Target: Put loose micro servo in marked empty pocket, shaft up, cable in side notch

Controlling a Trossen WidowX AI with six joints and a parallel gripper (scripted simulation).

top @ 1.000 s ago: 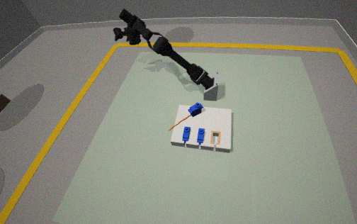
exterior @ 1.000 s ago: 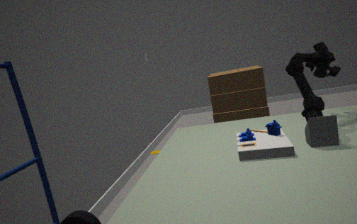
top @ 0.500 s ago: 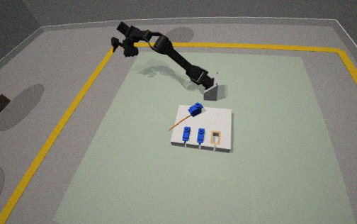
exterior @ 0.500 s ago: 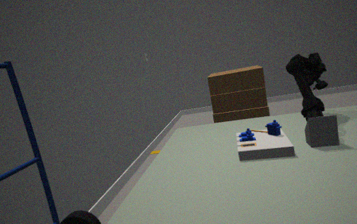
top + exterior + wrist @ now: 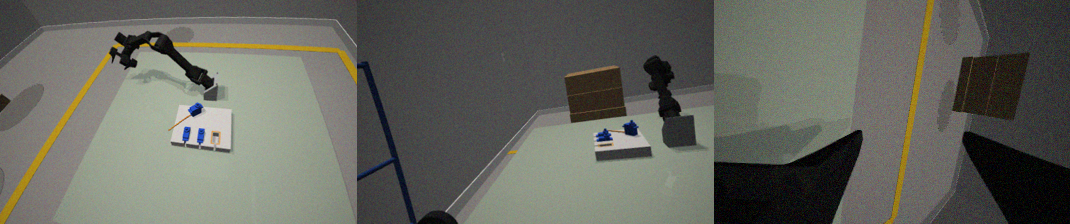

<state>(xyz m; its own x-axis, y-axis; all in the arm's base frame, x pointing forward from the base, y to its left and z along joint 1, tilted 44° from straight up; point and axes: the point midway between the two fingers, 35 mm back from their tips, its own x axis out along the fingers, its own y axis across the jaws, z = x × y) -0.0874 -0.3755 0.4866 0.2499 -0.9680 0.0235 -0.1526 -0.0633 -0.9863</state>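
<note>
The loose blue micro servo [image 5: 195,110] [image 5: 630,128] sits on top of the white deck [image 5: 223,120] [image 5: 622,153], near its back edge, turned at an angle, with its shaft side seemingly up. Its orange cable [image 5: 179,122] [image 5: 616,131] runs out straight over the deck's left edge in the top view. The empty pocket's orange outline [image 5: 212,137] is at the deck's front right, with a side notch toward the front edge. My gripper [image 5: 120,65] [image 5: 912,135] is open and empty, high up at the back left, far from the servo. The wrist view shows neither servo nor deck.
Two blue servos [image 5: 186,134] [image 5: 200,136] sit in pockets left of the empty one. The grey arm base block [image 5: 211,93] [image 5: 678,131] stands just behind the deck. A brown box stack [image 5: 596,93] [image 5: 991,87] and a blue frame [image 5: 395,159] stand farther away.
</note>
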